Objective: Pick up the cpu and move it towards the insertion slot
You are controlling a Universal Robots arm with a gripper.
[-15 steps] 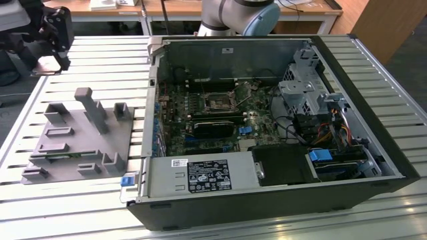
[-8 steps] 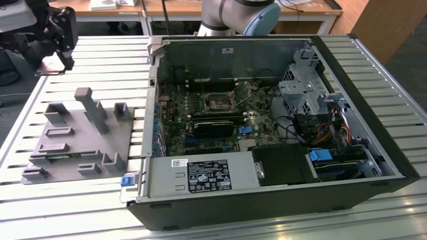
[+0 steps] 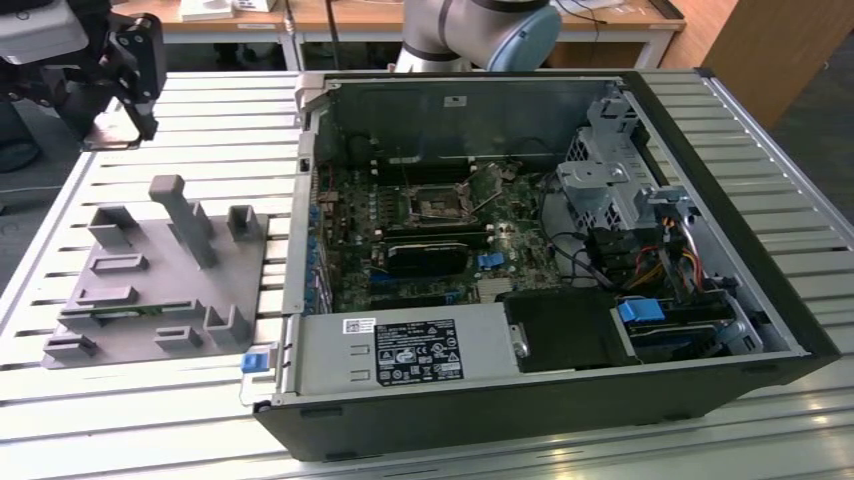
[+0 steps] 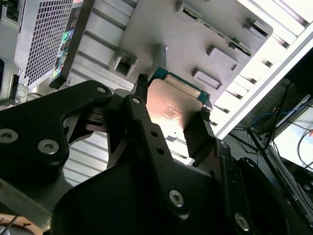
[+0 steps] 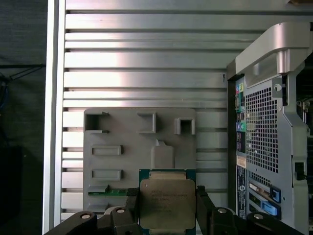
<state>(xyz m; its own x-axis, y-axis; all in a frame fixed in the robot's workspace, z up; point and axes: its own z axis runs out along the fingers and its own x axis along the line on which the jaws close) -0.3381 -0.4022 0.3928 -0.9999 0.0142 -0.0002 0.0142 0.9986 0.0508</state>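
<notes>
Over slatted surface (image 3: 200, 120), gripper (image 5: 167, 193) clamps cpu (image 5: 167, 205) by opposite edges, probably sparing its contacts, near grey fixture plate (image 5: 129, 161), well apart from insertion slot (image 3: 434, 205).

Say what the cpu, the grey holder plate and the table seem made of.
The cpu: metal lid, dull silvery sheen, on a green board edge. The holder plate: probably plastic, matte uniform grey, moulded pockets. The table: likely aluminium, bright ribbed slats with glare.
</notes>
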